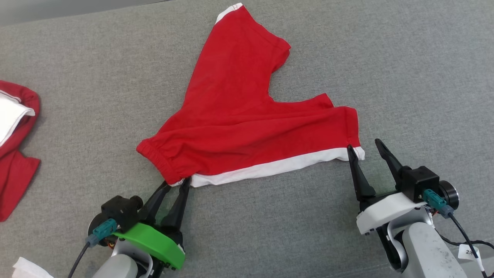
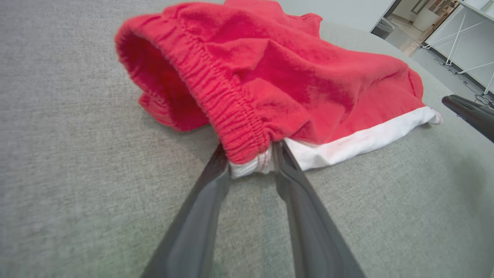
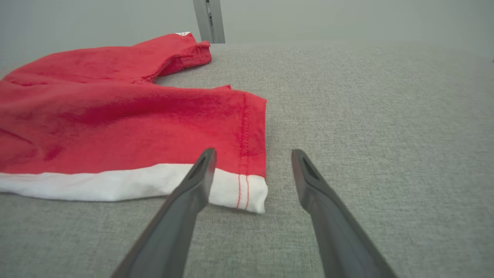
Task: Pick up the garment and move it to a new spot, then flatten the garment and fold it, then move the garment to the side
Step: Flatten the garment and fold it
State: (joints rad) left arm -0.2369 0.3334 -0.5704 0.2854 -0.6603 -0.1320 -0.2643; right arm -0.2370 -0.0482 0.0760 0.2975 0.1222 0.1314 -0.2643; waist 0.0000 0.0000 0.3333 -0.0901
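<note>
Slippage: left hand (image 1: pixel 177 182), lower left, half-closed around waistband corner of garment (image 1: pixel 231 116), hold uncertain; right hand (image 1: pixel 363 144), lower right, open astride hem corner. Thin pinch could drop cloth.

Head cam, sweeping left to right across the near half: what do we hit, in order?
Other red-and-white cloth → left gripper → white stripe of the garment → right gripper.

Garment (image 1: pixel 231 116) soft matt knit cloth; table (image 1: pixel 386 77) rough matt woven fabric.
</note>
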